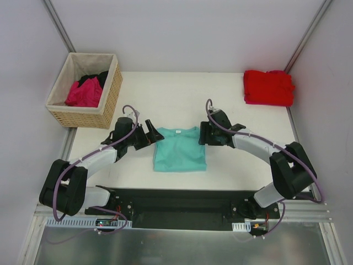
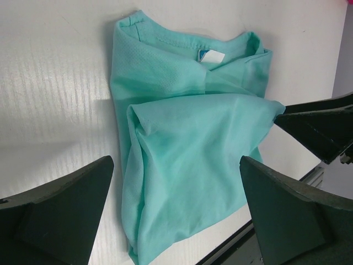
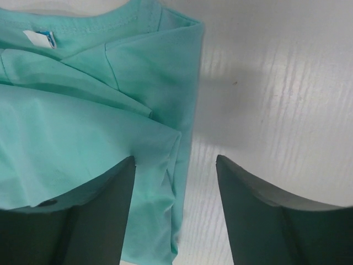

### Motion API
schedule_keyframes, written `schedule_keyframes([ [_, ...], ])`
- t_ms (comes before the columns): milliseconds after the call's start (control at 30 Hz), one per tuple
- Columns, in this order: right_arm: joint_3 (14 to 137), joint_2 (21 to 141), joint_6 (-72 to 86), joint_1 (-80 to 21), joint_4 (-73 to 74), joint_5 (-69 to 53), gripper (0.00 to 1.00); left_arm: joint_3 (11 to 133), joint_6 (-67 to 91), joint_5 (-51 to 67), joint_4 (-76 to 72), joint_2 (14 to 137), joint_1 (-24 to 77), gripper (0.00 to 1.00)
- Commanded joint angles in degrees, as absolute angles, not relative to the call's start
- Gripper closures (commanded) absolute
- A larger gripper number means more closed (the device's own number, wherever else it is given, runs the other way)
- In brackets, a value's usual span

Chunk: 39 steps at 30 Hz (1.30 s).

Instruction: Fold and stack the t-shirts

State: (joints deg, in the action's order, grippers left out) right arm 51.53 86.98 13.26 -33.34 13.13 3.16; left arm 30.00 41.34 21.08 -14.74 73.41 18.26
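A teal t-shirt with a small white neck label lies partly folded on the white table, between my two grippers. It also shows in the left wrist view and in the right wrist view. My left gripper is open at the shirt's left upper edge, jaws wide apart and empty. My right gripper is open at the shirt's right upper edge, one finger over the cloth, one over bare table. A folded bright red t-shirt lies at the back right. A magenta shirt and a black one lie in the basket.
A woven tan basket with beige lining stands at the back left, off the table's corner. White walls close in the back and sides. The black base rail runs along the near edge.
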Motion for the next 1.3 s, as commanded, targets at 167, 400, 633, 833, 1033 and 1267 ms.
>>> schedule_keyframes([
  [167, 54.9, 88.9, 14.2, -33.1, 10.0, 0.6, 0.51, 29.1, 40.4, 22.7, -17.4, 73.9, 17.3, 0.01],
  [400, 55.3, 90.1, 14.4, -33.1, 8.7, 0.5, 0.64, 29.0, 40.3, 22.9, -17.7, 74.2, 17.2, 0.01],
  [633, 54.9, 92.1, 15.1, -33.1, 6.5, -1.9, 0.77, 29.0, 40.3, 22.6, -17.8, 74.4, 17.0, 0.01],
  [833, 54.8, 92.2, 15.2, -33.1, 6.3, -2.2, 0.99, 29.4, 40.5, 22.2, -17.8, 74.6, 16.9, 0.01],
  [1033, 54.4, 91.8, 15.2, -33.1, 6.2, -2.2, 0.99, 31.5, 40.3, 21.0, -17.8, 77.1, 16.9, 0.08],
  [1267, 53.4, 91.1, 14.8, -33.1, 5.9, -2.0, 0.99, 33.8, 40.3, 18.4, -16.2, 79.5, 16.9, 0.30],
])
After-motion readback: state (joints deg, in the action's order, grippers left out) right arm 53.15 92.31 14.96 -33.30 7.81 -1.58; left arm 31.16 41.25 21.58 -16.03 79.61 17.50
